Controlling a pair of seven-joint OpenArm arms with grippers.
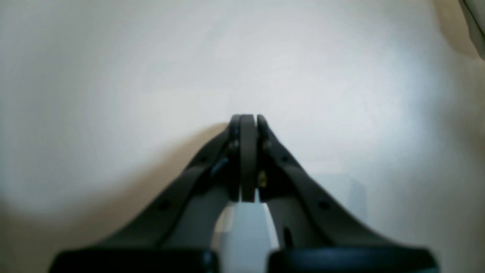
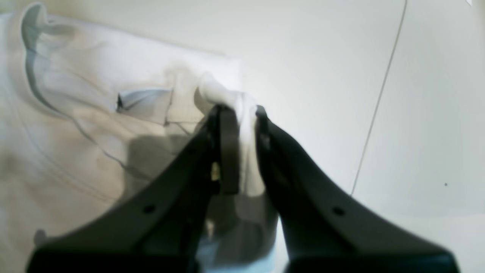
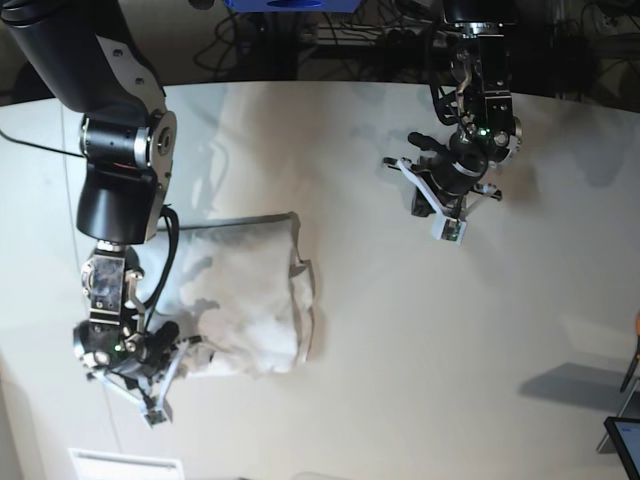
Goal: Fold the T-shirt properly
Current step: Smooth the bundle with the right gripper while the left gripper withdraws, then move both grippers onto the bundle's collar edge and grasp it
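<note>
I'm taking the T-shirt [image 3: 245,295] as my landmark. It lies bunched and partly folded on the table [image 3: 420,350], toward the left side of the base view, a rumpled white block with a darker hem line along its far edge.

My right gripper [image 2: 238,113] is at the near-left corner of the T-shirt, and in the right wrist view I can see its jaws clamped on a pinch of white fabric, a small tuft poking up between the fingertips [image 2: 227,125]. In the base view that gripper [image 3: 165,385] is raised above the table right at the cloth's edge, with the arm [image 3: 120,170] rising above the T-shirt's left side.

My left gripper [image 1: 248,121] is well apart from the T-shirt, off to its far right in the base view [image 3: 445,215]. In the left wrist view its jaws are pressed together with nothing between them, and only bare tabletop shows beyond them.

A thin seam line [image 2: 379,94] crosses the tabletop to the right of the held fabric.
</note>
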